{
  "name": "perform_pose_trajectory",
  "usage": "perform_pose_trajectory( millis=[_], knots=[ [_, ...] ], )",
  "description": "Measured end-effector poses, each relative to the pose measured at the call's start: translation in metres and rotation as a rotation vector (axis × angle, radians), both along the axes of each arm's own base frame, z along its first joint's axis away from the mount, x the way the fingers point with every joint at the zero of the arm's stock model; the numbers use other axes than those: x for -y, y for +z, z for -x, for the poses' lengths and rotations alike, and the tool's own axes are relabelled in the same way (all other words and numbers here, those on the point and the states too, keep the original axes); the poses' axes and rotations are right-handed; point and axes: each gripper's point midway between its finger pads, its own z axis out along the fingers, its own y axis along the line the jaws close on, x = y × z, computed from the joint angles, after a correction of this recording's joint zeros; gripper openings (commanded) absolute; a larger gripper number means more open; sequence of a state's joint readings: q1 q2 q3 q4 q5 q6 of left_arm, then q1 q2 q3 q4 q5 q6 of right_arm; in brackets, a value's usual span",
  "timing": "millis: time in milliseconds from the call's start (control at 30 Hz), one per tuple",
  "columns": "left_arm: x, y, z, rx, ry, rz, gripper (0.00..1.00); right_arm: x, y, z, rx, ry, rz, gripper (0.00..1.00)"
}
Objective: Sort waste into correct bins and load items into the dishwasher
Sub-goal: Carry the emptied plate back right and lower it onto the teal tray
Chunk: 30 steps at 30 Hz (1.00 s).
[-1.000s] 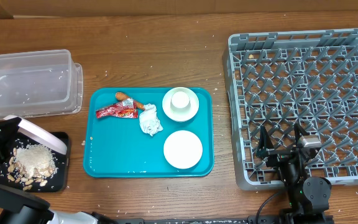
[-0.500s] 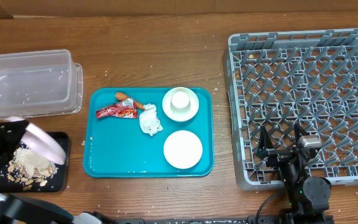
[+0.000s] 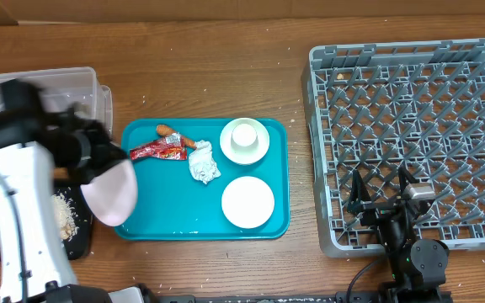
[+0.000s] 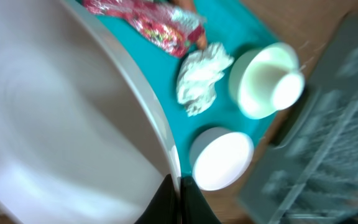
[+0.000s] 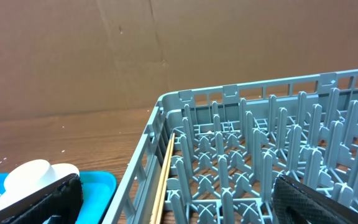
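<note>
The grey dish rack (image 3: 411,93) fills the right side with no dishes in it. The right gripper (image 3: 381,200) rests at its near edge, jaws spread wide on nothing, probably parked until something reaches it. The teal tray (image 3: 167,210) lies in the middle as the staging place for what is unsorted. At the far left the clear tub (image 3: 61,84) sits partly behind the left arm, and the black tray (image 3: 84,240) nearer carries rice (image 3: 64,217), so scraping seems done. The left gripper (image 4: 180,191) is clamped on the rim of the plate (image 3: 112,195), which hangs tilted over the teal tray's left edge. It is held by its edge, likely so it can slot upright between pegs. Blur hides which face points up, and its oval seems to run near to far. A bowl (image 3: 259,150) holds the cup (image 3: 244,133), mouth up, and a second bowl (image 3: 247,202) sits nearer. The napkin (image 3: 203,164) lies beside the wrapper (image 3: 157,151), whose long axis runs left to right, and the carrot stick (image 3: 172,131) slants just beyond it.
</note>
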<state>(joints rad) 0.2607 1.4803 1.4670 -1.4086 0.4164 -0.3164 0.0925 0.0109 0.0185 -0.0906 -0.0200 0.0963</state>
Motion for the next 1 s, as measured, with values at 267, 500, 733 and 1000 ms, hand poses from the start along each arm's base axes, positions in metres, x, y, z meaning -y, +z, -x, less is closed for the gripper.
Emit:
perform_pose_trajectory(
  millis=[267, 500, 733, 1000],
  knots=[
    [0.068, -0.041, -0.004, -0.134, -0.188, -0.255, 0.04, 0.0, 0.0, 0.0, 0.0, 0.0, 0.0, 1.0],
    [0.095, -0.086, -0.004, -0.251, -0.295, -0.382, 0.04, 0.0, 0.0, 0.0, 0.0, 0.0, 0.0, 1.0],
    [0.107, -0.124, 0.002, -0.377, -0.357, -0.413, 0.04, 0.0, 0.0, 0.0, 0.001, 0.0, 0.0, 1.0],
    [0.109, -0.131, 0.006, -0.408, -0.37, -0.434, 0.08, 0.0, 0.0, 0.0, 0.001, 0.0, 0.0, 1.0]
  ],
)
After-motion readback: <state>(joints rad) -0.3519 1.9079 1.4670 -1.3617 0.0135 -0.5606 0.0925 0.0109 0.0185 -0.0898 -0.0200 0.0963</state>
